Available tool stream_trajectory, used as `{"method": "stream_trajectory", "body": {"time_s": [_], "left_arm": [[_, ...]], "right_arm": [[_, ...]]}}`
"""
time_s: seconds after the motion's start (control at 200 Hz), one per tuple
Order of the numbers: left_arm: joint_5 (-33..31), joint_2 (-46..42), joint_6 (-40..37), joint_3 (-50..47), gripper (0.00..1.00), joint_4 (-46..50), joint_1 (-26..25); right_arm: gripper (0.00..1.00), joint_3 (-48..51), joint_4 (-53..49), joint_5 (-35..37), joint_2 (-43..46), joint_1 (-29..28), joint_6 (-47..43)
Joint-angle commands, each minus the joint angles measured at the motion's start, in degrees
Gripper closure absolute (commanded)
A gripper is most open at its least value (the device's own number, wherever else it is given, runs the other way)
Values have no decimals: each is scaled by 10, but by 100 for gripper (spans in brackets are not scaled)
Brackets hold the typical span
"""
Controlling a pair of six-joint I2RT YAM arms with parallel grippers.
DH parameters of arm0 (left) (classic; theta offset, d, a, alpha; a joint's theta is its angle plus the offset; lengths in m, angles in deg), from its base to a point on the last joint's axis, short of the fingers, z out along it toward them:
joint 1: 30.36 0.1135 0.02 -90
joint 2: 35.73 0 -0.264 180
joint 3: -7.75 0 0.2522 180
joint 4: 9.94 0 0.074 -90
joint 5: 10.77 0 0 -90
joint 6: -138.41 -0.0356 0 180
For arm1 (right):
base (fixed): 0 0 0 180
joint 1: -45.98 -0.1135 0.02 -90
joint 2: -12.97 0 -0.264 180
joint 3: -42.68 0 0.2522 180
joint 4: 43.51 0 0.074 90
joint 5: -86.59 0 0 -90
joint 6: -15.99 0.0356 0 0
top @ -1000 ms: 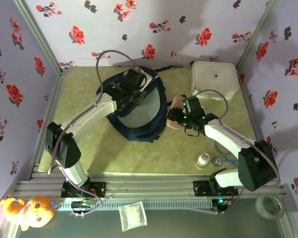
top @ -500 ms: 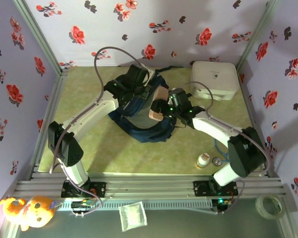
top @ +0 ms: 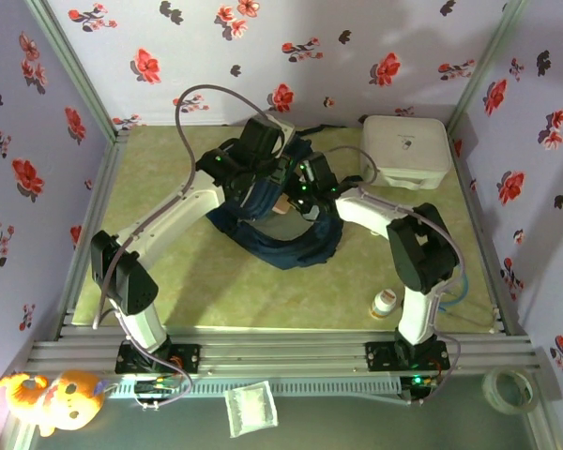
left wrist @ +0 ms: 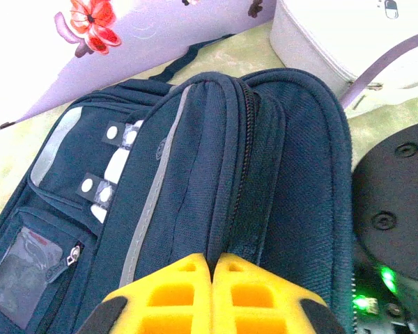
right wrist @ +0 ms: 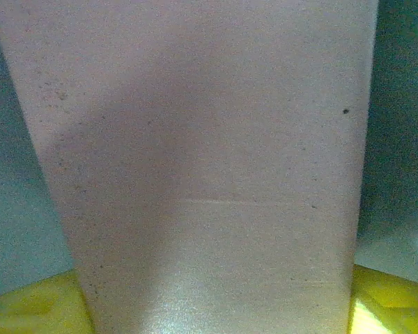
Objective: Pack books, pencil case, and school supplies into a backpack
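The navy backpack [top: 286,246] lies in the middle of the table, its mouth held up. My left gripper [top: 259,165] is shut on a fold of the backpack's fabric [left wrist: 223,229] beside the zip; its yellow fingertips [left wrist: 188,275] press together on it. My right gripper [top: 298,190] reaches into the opening from the right. It is shut on the pinkish-tan pencil case [right wrist: 202,174], which sits between the yellow fingers [right wrist: 28,306]. A sliver of the pencil case [top: 281,204] shows at the backpack's mouth. The books are out of view.
A white rounded box [top: 405,150] stands at the back right, close to the backpack's top [left wrist: 334,35]. A small white bottle [top: 385,302] and a blue cable [top: 450,289] lie near the right arm's base. Flowered walls close in three sides.
My right arm has swung left and back, carrying the pencil case from the open table into the backpack's mouth. The left gripper has pulled the fabric up and slightly back.
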Motion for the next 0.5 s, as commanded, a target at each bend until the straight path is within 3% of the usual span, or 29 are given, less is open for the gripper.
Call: {"method": "stream_trajectory", "body": {"time_s": [0.0, 0.28, 0.495], "left_arm": [[-3, -14, 10, 46, 100, -81, -2], [2, -14, 5, 31, 100, -87, -2], [9, -19, 5, 15, 100, -87, -2]], "right_arm": [[23, -15, 64, -8, 3, -1, 18], [19, 74, 108, -17, 59, 13, 27], [29, 108, 77, -29, 81, 15, 17]]}}
